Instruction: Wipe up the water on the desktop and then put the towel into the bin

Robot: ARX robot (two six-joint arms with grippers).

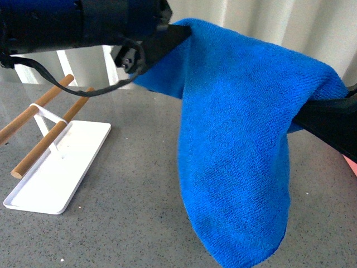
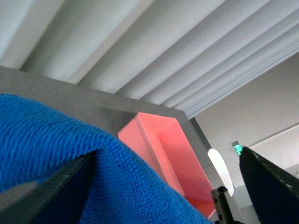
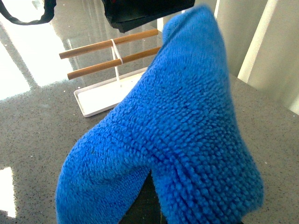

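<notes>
Where the desk [image 1: 134, 184] reaches far left, a white tray [image 1: 56, 173] is seen lying flat, with two wooden rods [image 1: 47, 139] carried slanted above it. Next over, the left arm is laid level across the top of the front view, and the left gripper [image 1: 170, 38] is pointed rightward into the upper corner of the towel [image 1: 240, 139]. In the left wrist view its fingers [image 2: 65, 191] are spread wide, with the towel draped over one of them and not pinched between. The towel is slung across both grippers as a ridge. Its long axis is hung near vertical, rounded tip pointed down. Contact with the desk cannot be told. At right, the right gripper [image 1: 322, 123] is reached in from the edge, pointed leftward under the cloth. It is buried there, so clamped or released cannot be told. The bin [image 2: 175, 158] is seen in the left wrist view, set near the desk's far edge.
</notes>
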